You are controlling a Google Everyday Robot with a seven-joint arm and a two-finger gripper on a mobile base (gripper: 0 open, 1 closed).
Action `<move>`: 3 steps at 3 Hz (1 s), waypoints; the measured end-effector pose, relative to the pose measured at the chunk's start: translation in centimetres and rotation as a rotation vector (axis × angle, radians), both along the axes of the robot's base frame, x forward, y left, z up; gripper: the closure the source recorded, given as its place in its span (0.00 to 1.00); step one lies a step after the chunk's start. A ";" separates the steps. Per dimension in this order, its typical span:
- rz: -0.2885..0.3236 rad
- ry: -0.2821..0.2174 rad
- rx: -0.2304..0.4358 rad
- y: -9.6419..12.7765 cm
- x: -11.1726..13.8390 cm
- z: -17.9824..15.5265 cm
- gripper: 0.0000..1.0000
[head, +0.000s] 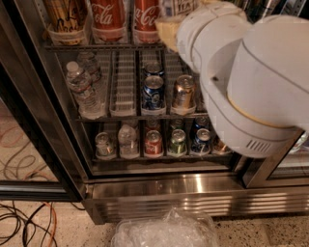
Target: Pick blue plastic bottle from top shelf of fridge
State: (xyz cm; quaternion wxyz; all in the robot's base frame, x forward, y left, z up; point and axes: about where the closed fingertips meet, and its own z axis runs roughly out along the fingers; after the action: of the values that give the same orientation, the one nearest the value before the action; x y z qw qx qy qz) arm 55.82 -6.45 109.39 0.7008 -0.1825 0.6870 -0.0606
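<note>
The blue plastic bottle (177, 6) shows only as a strip of pale label with dark lettering at the top edge, on the top shelf (96, 47) of the fridge (169, 190). It stands right of two red Coca-Cola bottles (108, 19). My gripper (168, 28) is at the end of the big white arm (256, 82), right at the front of the top shelf, just below and in front of that bottle's label. The arm hides the shelf's right part and most of the bottle.
A gold-labelled bottle (67, 17) stands far left on the top shelf. The middle rack holds water bottles (84, 84), an empty lane tray (123, 87) and cans (153, 91); the lower rack holds several cans (153, 143). A crumpled plastic bag (164, 231) and cables (24, 222) lie on the floor.
</note>
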 end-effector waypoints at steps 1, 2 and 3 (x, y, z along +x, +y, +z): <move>0.071 0.114 0.063 0.4 -1.9 -4.9 1.00; 0.132 0.196 0.156 0.5 -3.6 -8.5 1.00; 0.164 0.256 0.249 -0.2 -5.7 -11.0 1.00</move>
State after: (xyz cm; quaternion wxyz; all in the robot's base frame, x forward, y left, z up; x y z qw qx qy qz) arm 50.14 -6.63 98.39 0.6276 -0.1561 0.7554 0.1059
